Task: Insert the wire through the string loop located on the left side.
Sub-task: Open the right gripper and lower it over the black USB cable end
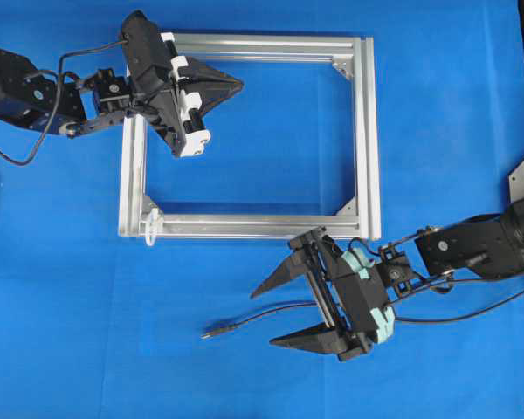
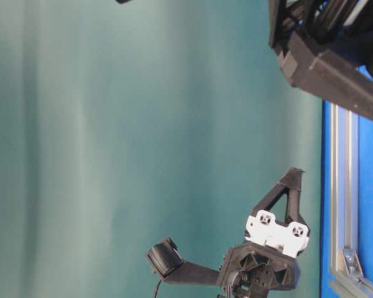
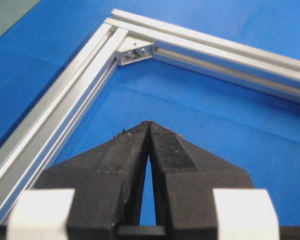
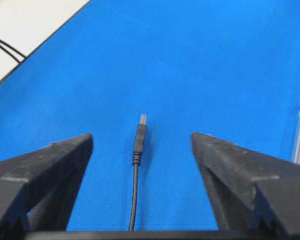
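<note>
Nearest your lens, in the right wrist view, the right gripper (image 4: 140, 150) stands with its black jaws wide apart, holding nothing. Between them, on the blue tabletop (image 4: 190, 60), lies the wire (image 4: 135, 180), a long thin black flexible cable ending in a slim plug with a metallic tip pointing away from the gripper.

Overhead, note that the wire (image 1: 271, 316) runs from under the right gripper (image 1: 284, 312) out to the left, its tip free on the tabletop, apart from the silver aluminium rectangular frame (image 1: 367, 131). The string loop (image 1: 152, 229), a tiny whitish translucent ring of cord, sits at the frame's lower left corner, well apart from the plug.

The left gripper (image 1: 236, 85) hovers over the frame's upper left part, jaws pressed together on nothing.

Expect the wire to be light and limp: held far back, the free end would probably droop and wander. You would do best to grip it on the stiffer plug body or the ribbed collar just behind it, leaving the tip proud for threading.
</note>
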You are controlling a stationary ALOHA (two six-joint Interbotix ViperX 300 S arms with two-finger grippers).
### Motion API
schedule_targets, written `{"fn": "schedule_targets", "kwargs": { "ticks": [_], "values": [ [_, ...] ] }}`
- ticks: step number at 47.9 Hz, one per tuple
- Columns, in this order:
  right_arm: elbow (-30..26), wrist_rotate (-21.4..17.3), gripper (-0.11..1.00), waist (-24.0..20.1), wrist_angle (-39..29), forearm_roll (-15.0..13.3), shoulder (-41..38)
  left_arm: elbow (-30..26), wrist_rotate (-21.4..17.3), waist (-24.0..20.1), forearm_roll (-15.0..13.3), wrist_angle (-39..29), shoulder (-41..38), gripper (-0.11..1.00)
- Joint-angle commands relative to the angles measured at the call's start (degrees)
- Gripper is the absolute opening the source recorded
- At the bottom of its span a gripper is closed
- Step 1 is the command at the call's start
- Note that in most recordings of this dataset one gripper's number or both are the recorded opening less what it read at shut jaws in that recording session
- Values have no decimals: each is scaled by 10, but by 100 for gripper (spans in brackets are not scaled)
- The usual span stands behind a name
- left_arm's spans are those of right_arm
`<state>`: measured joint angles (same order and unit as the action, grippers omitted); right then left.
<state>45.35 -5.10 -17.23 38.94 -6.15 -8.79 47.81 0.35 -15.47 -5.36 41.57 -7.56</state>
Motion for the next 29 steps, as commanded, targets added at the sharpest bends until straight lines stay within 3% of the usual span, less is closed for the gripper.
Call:
{"fn": "schedule_targets", "kwargs": {
  "ticks": [1, 4, 12, 29],
  "values": [
    [-9, -3, 85, -3, 2, 1, 12, -6, 1, 1, 2, 4, 16, 0],
    [-9, -4, 81, -3, 2, 4, 11, -6, 1, 1, 2, 4, 16, 0],
    [-14, -7, 83, -4, 4, 18, -15, -7, 1, 1, 2, 3, 16, 0],
    [-81, -54, 82, -9, 14, 24, -126, -7, 0, 1, 3, 3, 15, 0]
  ]
}}
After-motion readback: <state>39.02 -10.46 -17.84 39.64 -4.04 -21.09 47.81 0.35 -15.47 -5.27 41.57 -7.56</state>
